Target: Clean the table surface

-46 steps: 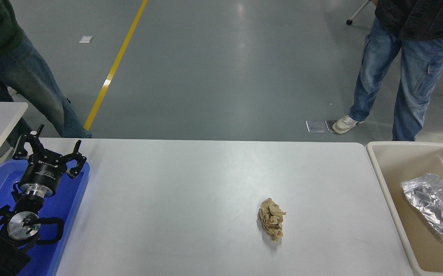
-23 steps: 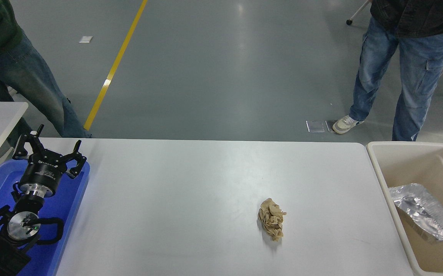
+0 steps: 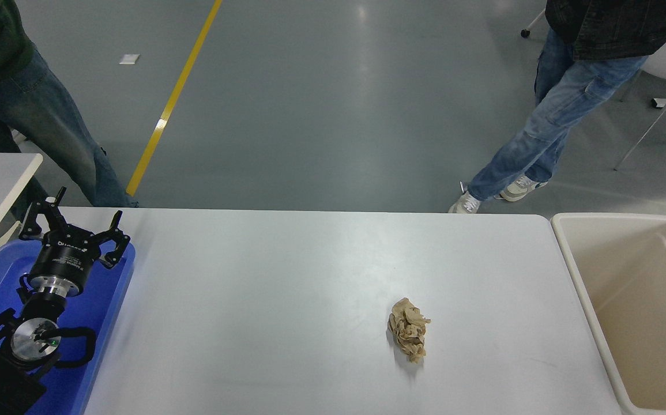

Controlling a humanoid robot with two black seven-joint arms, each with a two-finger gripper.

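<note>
Nothing is showing words that can be read. The left gripper (image 3: 73, 230), sitting over the blue tray (image 3: 102, 323), is wearing a small line of white print on its black body, too tiny to read.

Big white table surface (image 3: 286, 276) with a crumpled brown paper wad (image 3: 409, 337) around 4 o'clock, blue tray (image 3: 99, 300) at 9.

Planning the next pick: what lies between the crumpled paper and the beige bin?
Head view: only bare table surface between the crumpled brown paper and beige bin.
</note>
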